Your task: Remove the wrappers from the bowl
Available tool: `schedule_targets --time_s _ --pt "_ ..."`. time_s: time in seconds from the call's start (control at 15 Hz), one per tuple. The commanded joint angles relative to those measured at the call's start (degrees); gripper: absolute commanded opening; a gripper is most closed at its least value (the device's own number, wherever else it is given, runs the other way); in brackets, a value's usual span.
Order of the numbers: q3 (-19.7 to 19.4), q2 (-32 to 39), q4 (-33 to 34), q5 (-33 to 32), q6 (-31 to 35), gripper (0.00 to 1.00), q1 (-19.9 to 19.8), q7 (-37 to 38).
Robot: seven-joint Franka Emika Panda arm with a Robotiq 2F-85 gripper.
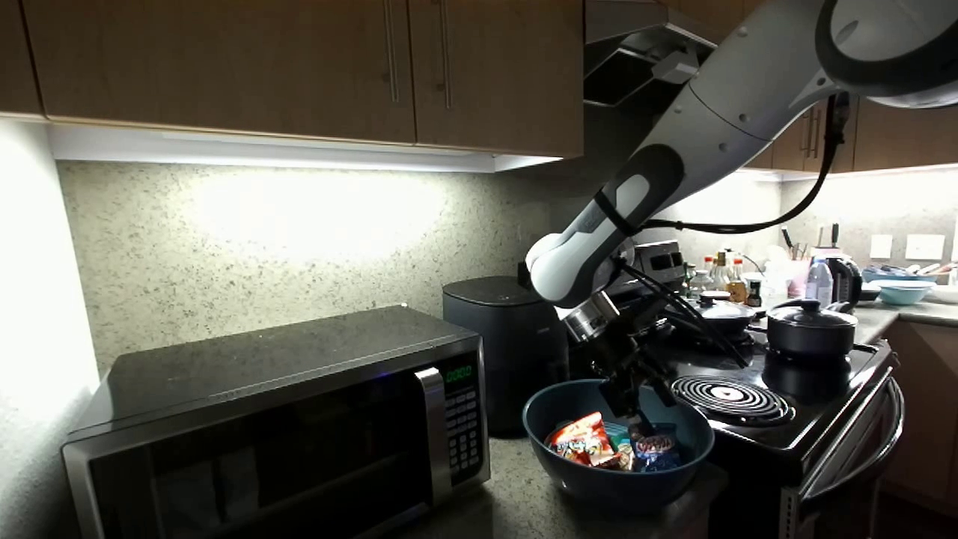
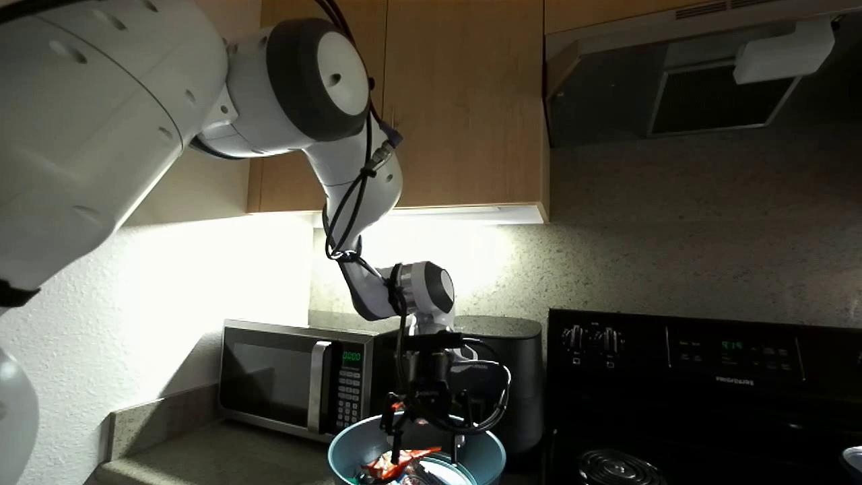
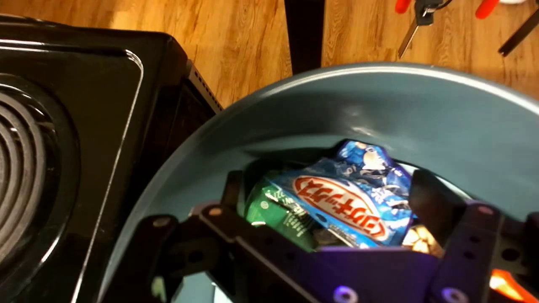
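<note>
The wrappers (image 3: 343, 206) look glossy (crinkled plastic); the bowl (image 3: 421, 105), smooth.

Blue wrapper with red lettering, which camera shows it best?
The wrist view: looking down, it shows the blue wrapper large, its red lettering clear. The exterior views help less: in an exterior view it appears small inside the bowl, print unreadable; in an exterior view I can't surely single it out among the wrappers.

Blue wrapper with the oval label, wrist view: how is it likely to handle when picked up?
The blue wrapper is creased and crumpled, so it is probably floppy and would likely fold when squeezed. Its shine suggests slick film that may slip from a loose grip. A green wrapper shows right alongside and might get dragged along.
</note>
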Motion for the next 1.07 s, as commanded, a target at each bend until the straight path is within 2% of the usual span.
schedule_targets --time_s 0.0,0.2,0.47,0.6,0.67,0.73,1.0 --pt "2.89 -0.68 0.85 4.0 -3.53 1.0 -1.7 -9.42" --pt "4.0 0.54 2.31 5.8 -6.58 1.0 -2.32 -15.71" --pt "3.65 2.6 3.98 4.2 -9.54 1.0 -2.7 -19.38" --pt "3.13 2.57 3.82 1.3 -7.27 1.0 -2.17 -19.09" --pt "2.69 1.41 3.02 -0.03 -4.95 1.0 -1.74 -16.61" --pt "3.33 2.38 3.34 1.84 -6.92 1.0 -2.24 -17.34" --pt "3.33 2.88 3.99 1.08 -5.91 1.0 -2.26 -17.53"
